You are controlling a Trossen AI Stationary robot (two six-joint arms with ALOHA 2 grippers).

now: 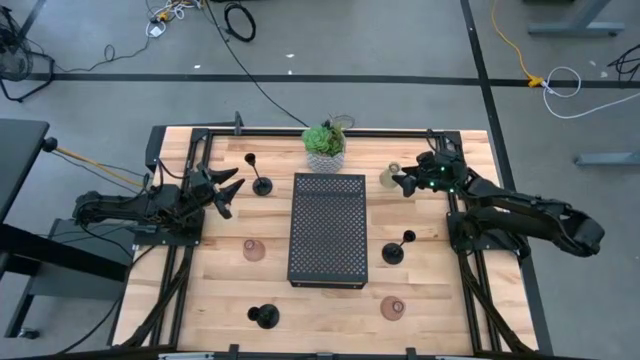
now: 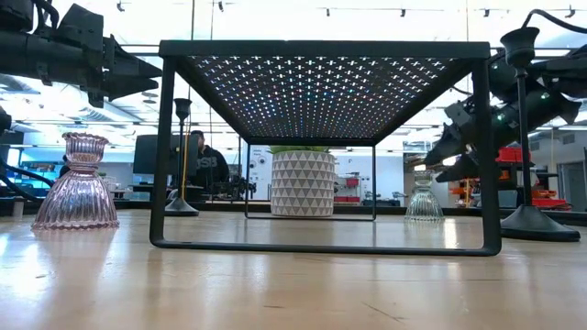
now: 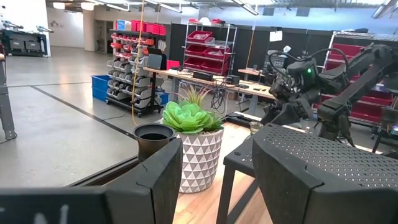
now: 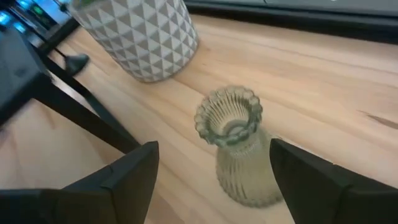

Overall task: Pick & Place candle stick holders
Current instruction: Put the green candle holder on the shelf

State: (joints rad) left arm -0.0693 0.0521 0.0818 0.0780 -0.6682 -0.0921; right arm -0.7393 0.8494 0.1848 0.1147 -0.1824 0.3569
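My left gripper (image 1: 236,183) is open above the table's far left. Its fingers point toward a black thin-stemmed holder (image 1: 260,184), whose top cup (image 3: 153,134) shows just beyond my left finger in the left wrist view. My right gripper (image 1: 402,181) is open at the far right. Its fingers point toward the clear ribbed glass cup (image 4: 236,146), which stands upright on the table (image 1: 388,177), untouched. Two pinkish cups (image 1: 254,249) (image 1: 393,307) and two more black holders (image 1: 265,317) (image 1: 395,251) stand on their bases.
The black perforated tray (image 1: 328,228) stands on its legs in the table's middle. The green potted plant (image 1: 325,146) stands just behind it, between the two grippers. Bare wood lies along the near edge. A person sits in the room beyond the table (image 2: 204,160).
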